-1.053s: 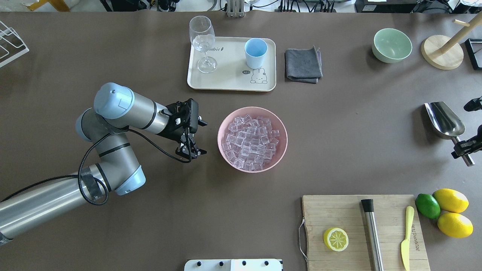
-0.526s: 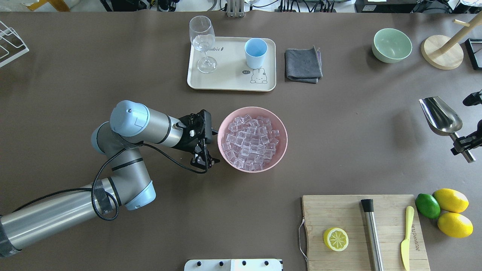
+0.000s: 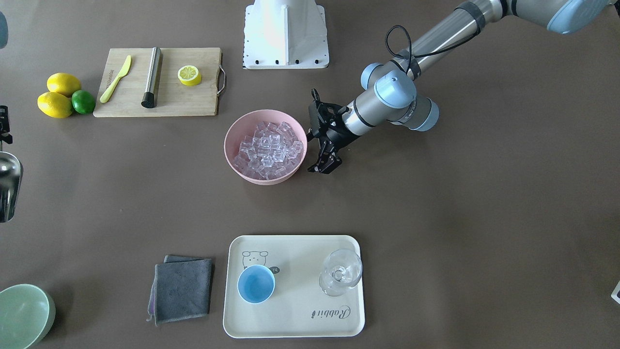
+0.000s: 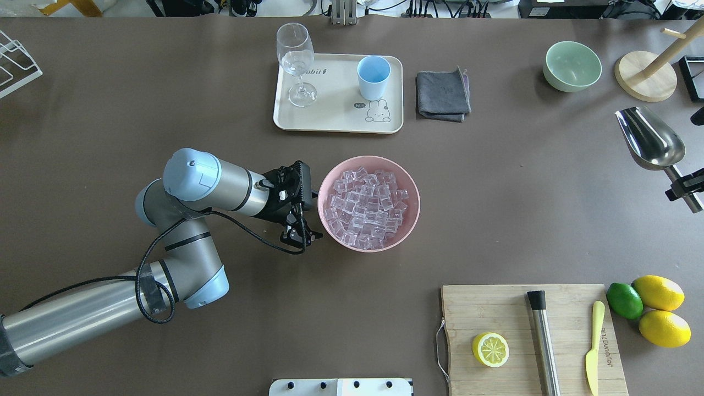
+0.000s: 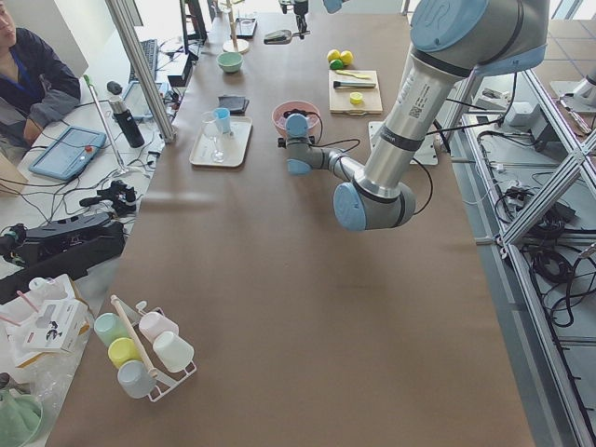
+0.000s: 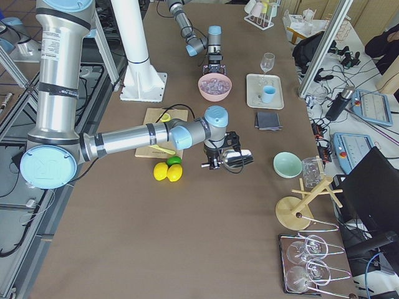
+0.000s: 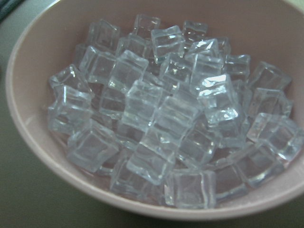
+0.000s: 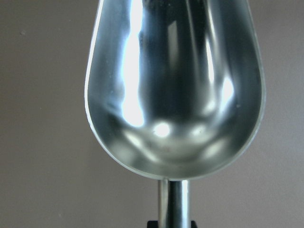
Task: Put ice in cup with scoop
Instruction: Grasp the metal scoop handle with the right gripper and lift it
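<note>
The ice (image 4: 367, 204) is a heap of clear cubes in a pink bowl (image 4: 330, 176) at the table's middle, and it fills the left wrist view (image 7: 161, 118). The light-blue cup (image 4: 373, 77) stands upright on a cream tray (image 4: 330, 118) at the far side. My left gripper (image 4: 301, 234) is open and empty, right beside the bowl's left rim. My right gripper (image 4: 683, 191) is shut on the handle of the steel scoop (image 4: 650, 138), held above the table at the right edge. The scoop's trough is empty in the right wrist view (image 8: 173, 85).
A wine glass (image 4: 296, 63) shares the tray. A grey cloth (image 4: 443, 94), a green bowl (image 4: 572, 66) and a wooden stand (image 4: 646, 77) are at the far right. A cutting board (image 4: 495, 308) with half a lemon, a steel rod (image 4: 543, 341) and a knife is near right, with lemons (image 4: 660, 311) beside it.
My left gripper moved right up to the pink bowl's rim and stopped there. My right gripper carried the scoop toward the table's far side.
</note>
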Robot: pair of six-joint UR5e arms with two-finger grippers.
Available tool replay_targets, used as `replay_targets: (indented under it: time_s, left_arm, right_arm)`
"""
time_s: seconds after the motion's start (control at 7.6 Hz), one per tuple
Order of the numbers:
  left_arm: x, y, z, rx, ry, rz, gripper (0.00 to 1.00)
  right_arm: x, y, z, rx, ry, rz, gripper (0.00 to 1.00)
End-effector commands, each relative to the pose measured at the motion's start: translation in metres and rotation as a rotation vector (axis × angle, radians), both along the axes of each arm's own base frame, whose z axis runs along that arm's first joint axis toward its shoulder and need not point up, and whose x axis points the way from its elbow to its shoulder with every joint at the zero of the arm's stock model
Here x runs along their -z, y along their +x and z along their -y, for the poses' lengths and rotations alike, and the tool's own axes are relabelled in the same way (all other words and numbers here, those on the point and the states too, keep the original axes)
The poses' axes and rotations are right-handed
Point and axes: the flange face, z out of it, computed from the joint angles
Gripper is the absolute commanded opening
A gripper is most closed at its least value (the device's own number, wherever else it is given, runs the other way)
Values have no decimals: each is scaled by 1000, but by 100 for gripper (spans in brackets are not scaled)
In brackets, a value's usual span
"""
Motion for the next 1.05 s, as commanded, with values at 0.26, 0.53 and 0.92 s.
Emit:
replay_targets:
  time_s: [0.26,0.53,0.92]
  left_arm:
    - [3,1,2,8,-44,2,98]
    - [9,2,4,7,-46,0,98]
    - [8,-9,9,14,-26,-36,98]
  right_arm:
    - [59,11,18,-28,122,43,0]
    - [64,6,26,115,260,26,0]
    - [134,-44,46,340,439,-81,0]
